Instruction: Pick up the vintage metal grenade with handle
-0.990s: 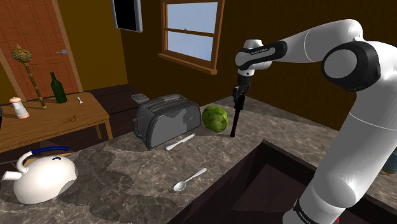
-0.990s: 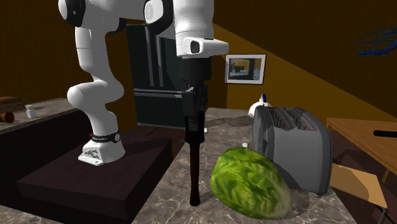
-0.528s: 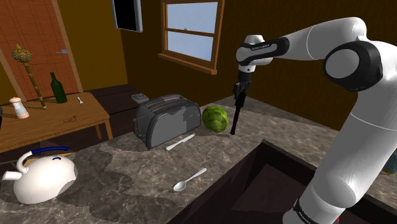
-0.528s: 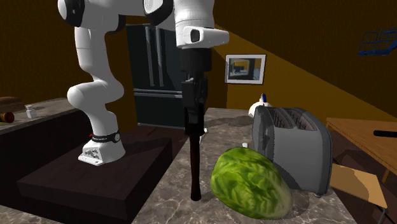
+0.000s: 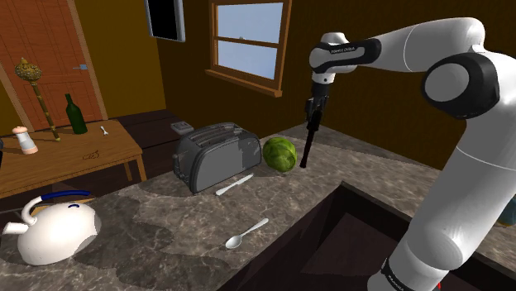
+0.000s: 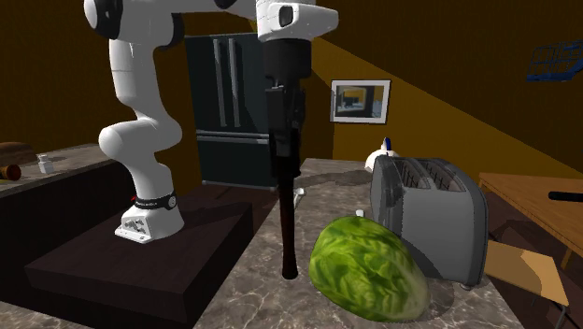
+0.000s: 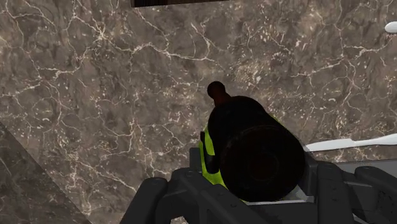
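The pincer [image 6: 283, 131] is clamped on the thick top end of the black grenade [image 6: 288, 229], which hangs upright over the marble counter. Its handle points down, the tip seemingly just clear of the stone, just beside the green cabbage [image 6: 367, 264]. Best to raise it straight up with a firm grip, so the long handle cannot swing into the cabbage.

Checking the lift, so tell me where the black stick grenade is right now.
In the shoulder view the grenade hangs upright in the gripper over the marble counter, just right of the green cabbage.
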You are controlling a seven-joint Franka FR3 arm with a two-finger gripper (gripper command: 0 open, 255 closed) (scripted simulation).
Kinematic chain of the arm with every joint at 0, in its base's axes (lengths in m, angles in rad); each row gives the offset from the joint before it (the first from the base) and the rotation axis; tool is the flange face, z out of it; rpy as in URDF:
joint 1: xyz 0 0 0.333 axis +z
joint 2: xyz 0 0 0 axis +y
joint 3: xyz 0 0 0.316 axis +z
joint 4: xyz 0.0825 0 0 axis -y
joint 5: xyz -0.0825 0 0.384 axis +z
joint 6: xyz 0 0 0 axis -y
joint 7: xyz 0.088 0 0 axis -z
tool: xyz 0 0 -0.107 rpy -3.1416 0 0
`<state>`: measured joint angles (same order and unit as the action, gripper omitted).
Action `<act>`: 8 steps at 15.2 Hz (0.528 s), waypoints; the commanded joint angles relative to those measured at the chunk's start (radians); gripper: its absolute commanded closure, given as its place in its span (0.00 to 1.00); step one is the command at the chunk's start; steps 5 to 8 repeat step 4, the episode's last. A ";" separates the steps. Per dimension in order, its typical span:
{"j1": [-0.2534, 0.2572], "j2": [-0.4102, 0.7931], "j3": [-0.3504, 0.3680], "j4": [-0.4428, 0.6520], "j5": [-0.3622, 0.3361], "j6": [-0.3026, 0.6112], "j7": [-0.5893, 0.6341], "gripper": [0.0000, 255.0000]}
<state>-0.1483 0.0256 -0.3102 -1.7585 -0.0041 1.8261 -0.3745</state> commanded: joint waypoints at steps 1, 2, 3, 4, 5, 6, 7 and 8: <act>0.000 0.002 0.000 0.031 0.001 -0.028 0.000 1.00; 0.000 0.003 0.000 0.045 0.001 -0.042 0.000 1.00; 0.000 0.003 0.000 0.047 0.001 -0.044 0.000 1.00; 0.000 0.003 0.000 0.047 0.001 -0.044 0.000 1.00; 0.000 0.003 0.000 0.047 0.001 -0.044 0.000 1.00; 0.000 0.003 0.000 0.047 0.001 -0.044 0.000 1.00; 0.000 0.003 0.000 0.047 0.001 -0.044 0.000 1.00; 0.000 0.003 0.000 0.047 0.001 -0.044 0.000 1.00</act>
